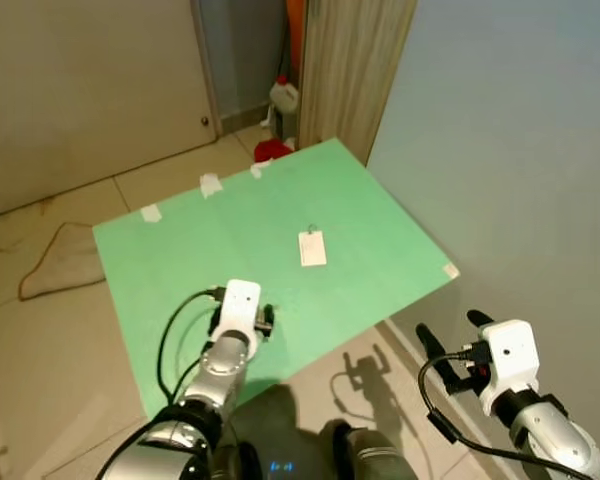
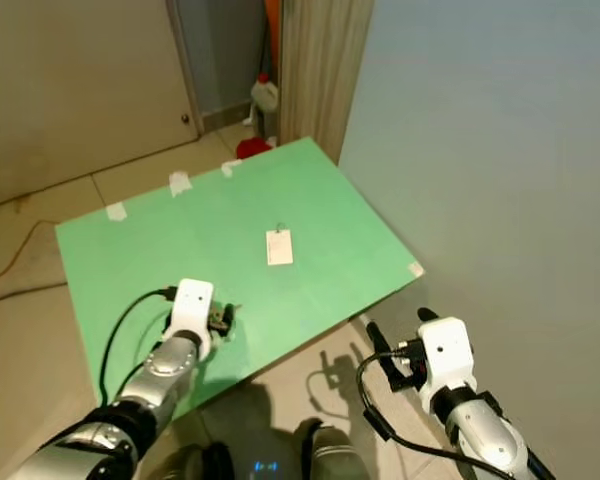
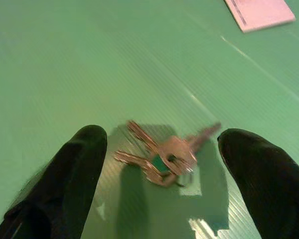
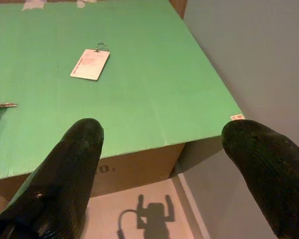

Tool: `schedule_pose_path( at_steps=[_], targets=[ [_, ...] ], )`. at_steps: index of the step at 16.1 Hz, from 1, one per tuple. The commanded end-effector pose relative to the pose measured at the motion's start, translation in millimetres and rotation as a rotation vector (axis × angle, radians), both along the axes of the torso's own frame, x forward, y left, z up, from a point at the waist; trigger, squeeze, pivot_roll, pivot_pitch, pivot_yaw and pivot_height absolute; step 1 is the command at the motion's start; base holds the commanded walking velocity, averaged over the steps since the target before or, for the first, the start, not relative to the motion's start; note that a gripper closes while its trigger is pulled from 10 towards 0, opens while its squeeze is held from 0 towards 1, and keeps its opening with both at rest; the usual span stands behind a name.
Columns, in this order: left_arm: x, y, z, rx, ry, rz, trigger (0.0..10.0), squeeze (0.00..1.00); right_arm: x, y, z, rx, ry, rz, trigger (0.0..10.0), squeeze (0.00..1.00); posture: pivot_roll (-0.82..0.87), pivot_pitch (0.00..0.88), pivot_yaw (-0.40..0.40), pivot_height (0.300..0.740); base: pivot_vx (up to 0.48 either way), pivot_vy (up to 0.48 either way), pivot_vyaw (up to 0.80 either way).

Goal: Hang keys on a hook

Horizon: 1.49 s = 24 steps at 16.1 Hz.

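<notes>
Keys (image 3: 162, 159) lie flat on the green tabletop (image 1: 360, 210), right between the left gripper's (image 3: 162, 164) spread fingers (image 3: 74, 169). A white tag (image 1: 312, 248) rests farther in. Right gripper (image 4: 164, 164) hovers off the tabletop's edge, fingers wide apart.

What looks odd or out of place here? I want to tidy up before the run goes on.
A crumpled cloth lies on the floor tiles left of the green board. A white jug and something red crowd the corner beyond it. The keys lie loose between the open left gripper fingers.
</notes>
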<state>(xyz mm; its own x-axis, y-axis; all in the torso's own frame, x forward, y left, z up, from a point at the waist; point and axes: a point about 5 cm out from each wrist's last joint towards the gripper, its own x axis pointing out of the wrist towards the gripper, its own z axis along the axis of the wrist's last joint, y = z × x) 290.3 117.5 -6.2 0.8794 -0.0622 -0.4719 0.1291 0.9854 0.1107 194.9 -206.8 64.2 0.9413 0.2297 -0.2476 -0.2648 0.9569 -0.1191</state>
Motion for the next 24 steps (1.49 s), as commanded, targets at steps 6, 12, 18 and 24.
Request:
schedule_pose_path(
  at_steps=[6,12,18,24],
  targets=[
    [-0.6,-0.5,-3.7,-0.009,0.044,0.009,10.0,0.0,-6.4,-6.4,4.6,-0.003,0.018,-0.027,10.0,0.0,-0.4,0.23,-0.01,0.74,0.0,0.0,0.0],
    [-0.5,-4.3,-4.0,-0.023,0.057,-0.011,10.0,0.0,-4.7,-5.3,5.2,-0.002,0.024,-0.026,10.0,0.0,-0.4,0.227,-0.01,0.74,0.0,0.0,0.0],
    [-4.3,-10.8,-8.2,-0.064,0.101,-0.038,10.0,0.0,-5.6,-4.3,4.9,-0.003,0.031,-0.022,10.0,0.0,-0.4,0.232,-0.01,0.74,0.0,0.0,0.0],
    [-0.5,-10.9,-4.8,-0.052,0.09,-0.05,0.0,0.0,-6.1,-3.6,4.8,-0.002,0.032,-0.022,10.0,0.0,-0.4,0.232,-0.01,0.74,0.0,0.0,0.0]
  ],
)
